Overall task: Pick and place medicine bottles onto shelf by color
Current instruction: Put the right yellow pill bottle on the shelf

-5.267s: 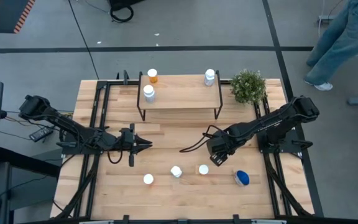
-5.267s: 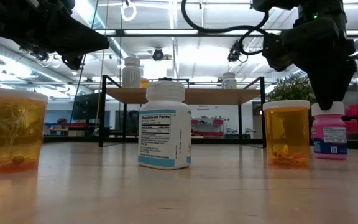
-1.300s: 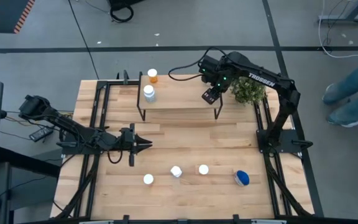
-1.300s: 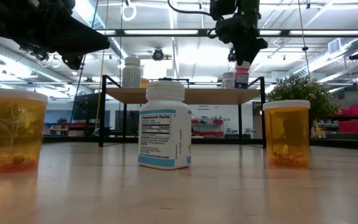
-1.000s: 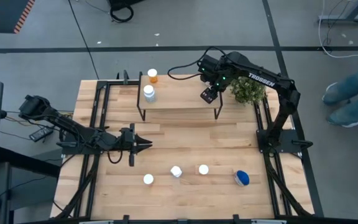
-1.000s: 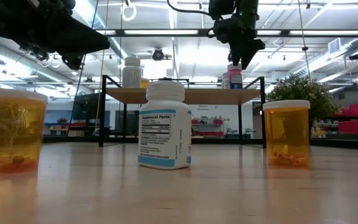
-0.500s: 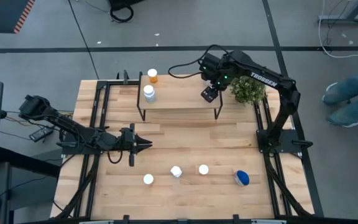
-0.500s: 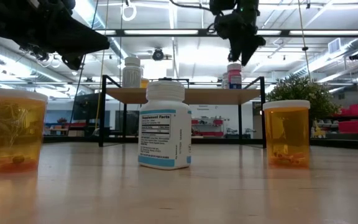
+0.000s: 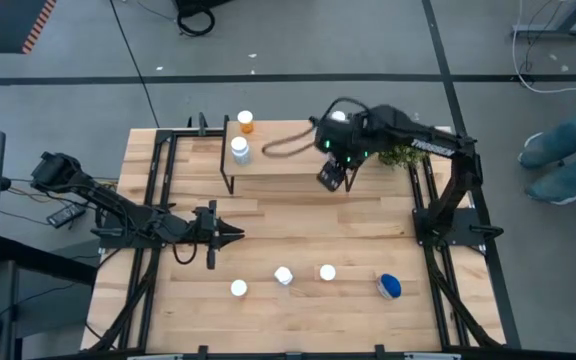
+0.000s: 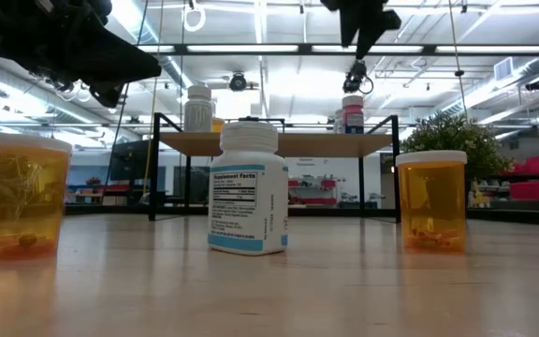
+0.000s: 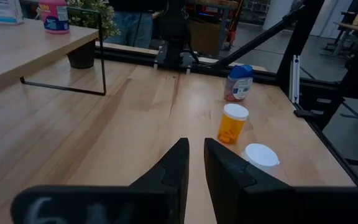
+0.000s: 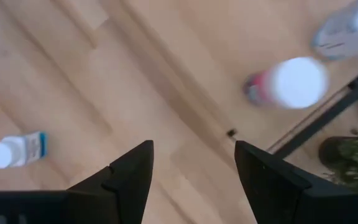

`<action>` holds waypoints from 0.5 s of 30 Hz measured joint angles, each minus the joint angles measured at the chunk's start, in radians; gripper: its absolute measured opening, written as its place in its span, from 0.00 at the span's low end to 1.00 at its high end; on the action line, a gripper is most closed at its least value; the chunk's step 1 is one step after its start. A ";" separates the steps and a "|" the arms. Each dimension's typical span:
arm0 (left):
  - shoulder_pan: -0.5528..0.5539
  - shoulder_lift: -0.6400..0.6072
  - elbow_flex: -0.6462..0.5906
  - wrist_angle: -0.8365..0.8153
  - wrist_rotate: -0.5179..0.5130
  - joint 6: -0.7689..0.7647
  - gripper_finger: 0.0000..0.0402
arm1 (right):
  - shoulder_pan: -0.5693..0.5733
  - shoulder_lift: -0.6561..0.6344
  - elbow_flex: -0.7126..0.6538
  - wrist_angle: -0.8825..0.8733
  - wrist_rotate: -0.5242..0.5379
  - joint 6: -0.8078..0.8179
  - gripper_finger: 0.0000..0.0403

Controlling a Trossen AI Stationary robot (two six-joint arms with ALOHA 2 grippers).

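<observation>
The shelf (image 9: 288, 150) stands at the table's far middle. An orange bottle (image 9: 246, 122) and a white one (image 9: 239, 150) stand on its left end. On its right end stand a pink bottle (image 10: 353, 114) (image 12: 288, 84) and another white one (image 12: 347, 31). My right gripper (image 9: 330, 177) (image 12: 191, 149) hovers open, high above the shelf's near right part, touching nothing. Two orange bottles (image 10: 17, 197) (image 10: 431, 199), a white bottle (image 10: 248, 187) and a blue-topped one (image 9: 390, 286) stand on the near tabletop. My left gripper (image 9: 236, 234) (image 11: 196, 146) waits shut left of centre.
A small potted plant (image 9: 406, 145) sits just right of the shelf, partly under my right arm. Black metal frames (image 9: 153, 200) run along both table sides. A person's legs (image 9: 568, 150) show on the floor beyond the right edge. Bare wood (image 9: 288, 215) lies between shelf and near bottles.
My right gripper has risen clear of the pink bottle and drawn back toward the shelf's near edge. The pink bottle stays standing on the shelf's right end.
</observation>
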 joint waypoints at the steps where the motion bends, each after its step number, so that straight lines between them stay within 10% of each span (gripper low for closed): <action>1: 0.000 0.000 0.000 0.000 0.000 -0.001 0.14 | 0.031 0.001 0.000 0.005 0.008 0.018 0.58; 15: 0.000 0.000 0.000 0.009 -0.001 0.004 0.13 | 0.326 0.213 -0.031 0.087 -0.010 0.127 0.58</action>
